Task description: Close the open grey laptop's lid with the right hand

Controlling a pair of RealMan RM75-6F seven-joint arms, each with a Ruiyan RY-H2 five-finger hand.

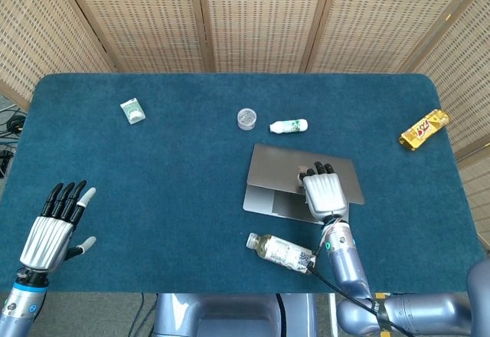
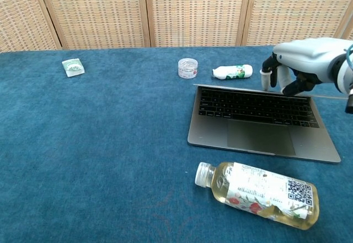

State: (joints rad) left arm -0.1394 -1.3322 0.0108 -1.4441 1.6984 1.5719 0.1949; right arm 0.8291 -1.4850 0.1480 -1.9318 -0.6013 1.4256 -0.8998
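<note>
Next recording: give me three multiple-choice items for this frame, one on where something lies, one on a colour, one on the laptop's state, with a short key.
1. Where does the clear drink bottle lie?
A. Just in front of the grey laptop, on the robot's side
B. Beside the gold snack bar
C. At the far left table edge

2. What colour is the tablecloth?
A. Red
B. Dark teal-blue
C. White

3. How is the laptop's lid?
A. Upright, fully open
B. Flat shut on the keyboard
C. Tilted low, the keyboard showing beneath in the chest view

Key: 1 A, it lies on its side at the laptop's near edge. 2 B, both views show teal-blue cloth. 3 C, the right hand presses the lid's top edge low over the keys.
</note>
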